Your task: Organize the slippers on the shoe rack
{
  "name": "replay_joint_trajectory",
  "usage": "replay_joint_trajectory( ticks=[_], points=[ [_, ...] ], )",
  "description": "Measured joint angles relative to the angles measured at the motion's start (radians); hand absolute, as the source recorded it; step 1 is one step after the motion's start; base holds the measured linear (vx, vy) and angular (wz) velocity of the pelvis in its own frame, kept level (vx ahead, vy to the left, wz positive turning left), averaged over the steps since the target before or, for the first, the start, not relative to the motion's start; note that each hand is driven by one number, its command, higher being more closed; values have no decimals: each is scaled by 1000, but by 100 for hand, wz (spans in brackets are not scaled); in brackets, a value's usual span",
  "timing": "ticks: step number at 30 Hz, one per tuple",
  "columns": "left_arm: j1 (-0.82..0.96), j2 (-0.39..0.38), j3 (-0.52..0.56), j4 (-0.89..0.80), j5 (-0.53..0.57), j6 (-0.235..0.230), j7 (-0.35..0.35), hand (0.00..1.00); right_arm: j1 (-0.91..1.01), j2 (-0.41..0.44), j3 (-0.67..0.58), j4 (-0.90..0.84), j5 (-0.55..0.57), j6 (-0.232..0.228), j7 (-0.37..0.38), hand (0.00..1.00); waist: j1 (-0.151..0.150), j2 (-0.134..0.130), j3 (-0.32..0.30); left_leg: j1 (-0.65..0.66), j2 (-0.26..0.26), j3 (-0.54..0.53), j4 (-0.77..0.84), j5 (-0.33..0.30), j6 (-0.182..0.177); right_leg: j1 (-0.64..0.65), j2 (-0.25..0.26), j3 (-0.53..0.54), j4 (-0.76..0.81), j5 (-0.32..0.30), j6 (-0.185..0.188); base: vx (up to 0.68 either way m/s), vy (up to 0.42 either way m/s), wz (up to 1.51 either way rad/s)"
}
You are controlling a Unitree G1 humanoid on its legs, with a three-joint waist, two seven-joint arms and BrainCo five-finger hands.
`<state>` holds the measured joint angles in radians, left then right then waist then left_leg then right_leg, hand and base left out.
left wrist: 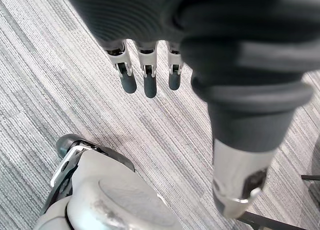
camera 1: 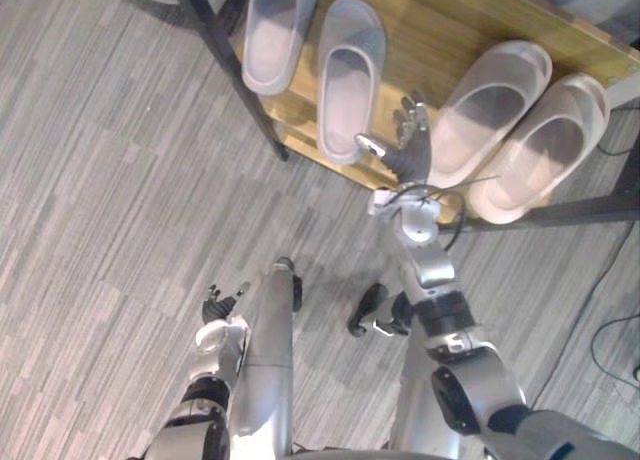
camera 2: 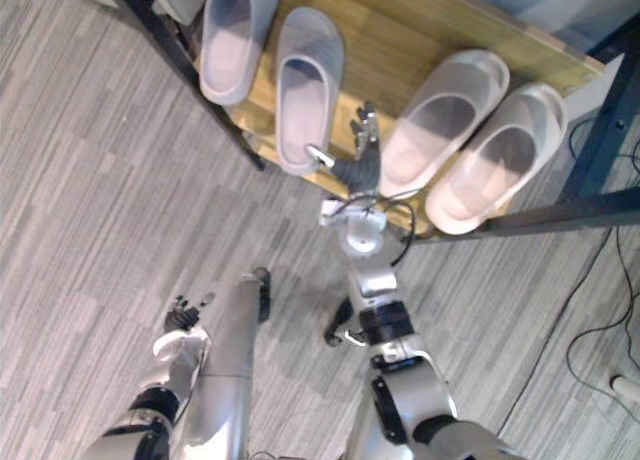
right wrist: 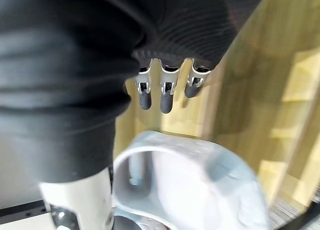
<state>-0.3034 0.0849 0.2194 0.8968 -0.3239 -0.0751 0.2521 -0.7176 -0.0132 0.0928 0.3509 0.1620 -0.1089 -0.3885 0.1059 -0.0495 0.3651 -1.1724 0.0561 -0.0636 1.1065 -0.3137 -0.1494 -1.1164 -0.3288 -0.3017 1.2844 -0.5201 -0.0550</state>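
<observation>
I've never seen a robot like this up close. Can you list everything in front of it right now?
Grey slippers: two, grey, side by side at the shelf's left end.
Pale slippers: two, whitish, side by side at the shelf's right end.
Shelf: one, light wood, under all four slippers.
Frame: one, black, holding the shelf.
Floor: grey, striped, in front of the rack.
Right hand: silver and dark, open, between the two pairs.
Left hand: silver and dark, open, low over the floor.

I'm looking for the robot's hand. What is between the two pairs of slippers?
The right hand, fingers straight, over the wooden shelf between the grey pair and the pale pair; the eye views show it.
</observation>
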Motion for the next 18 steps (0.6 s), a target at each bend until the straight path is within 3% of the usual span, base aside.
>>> replay_joint_trajectory(
  ticks=[18],
  points=[
    [-22,-17,-16,1,-4,-8,-18,0,-238,-30,-66,177,212,-69,28,0,25,24,26,-57,-31,-29,23,-2,6,-35,-30,-19,43,-24,31,-8,24,6]
  ],
)
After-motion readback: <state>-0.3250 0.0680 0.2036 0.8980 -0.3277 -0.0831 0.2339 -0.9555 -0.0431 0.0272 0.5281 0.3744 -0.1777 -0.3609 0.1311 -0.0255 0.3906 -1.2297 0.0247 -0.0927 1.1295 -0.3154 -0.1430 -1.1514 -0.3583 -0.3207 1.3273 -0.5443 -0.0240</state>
